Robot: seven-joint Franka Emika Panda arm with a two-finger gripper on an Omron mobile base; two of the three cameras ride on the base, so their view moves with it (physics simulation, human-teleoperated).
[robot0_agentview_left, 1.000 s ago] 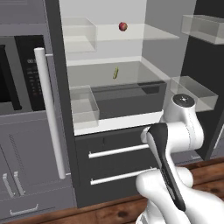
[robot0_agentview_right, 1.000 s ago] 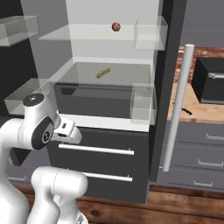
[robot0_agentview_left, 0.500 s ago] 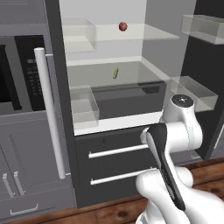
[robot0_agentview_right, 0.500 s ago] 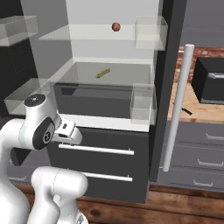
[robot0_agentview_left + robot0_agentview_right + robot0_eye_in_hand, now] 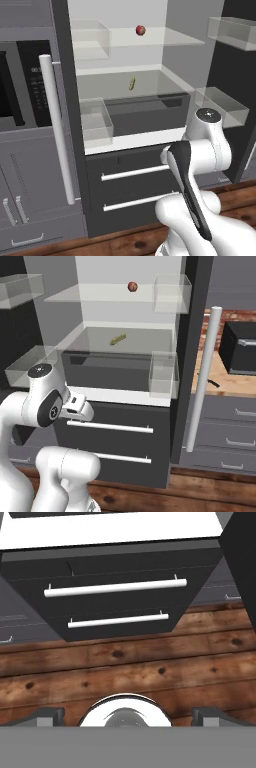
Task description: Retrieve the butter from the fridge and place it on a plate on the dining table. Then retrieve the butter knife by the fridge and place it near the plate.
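Butter: small thin stick, likely light, soft, a bit slippery; best pinched gently across the middle. Lies mid-shelf inside the open fridge, under a red ball. Gripper wide open, empty, pointing down.

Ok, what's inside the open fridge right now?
In the fridge, the butter lies on the middle clear shelf and a small red ball sits on the shelf above. Clear bins line the sides. The two lower drawers are shut, so their contents are hidden.
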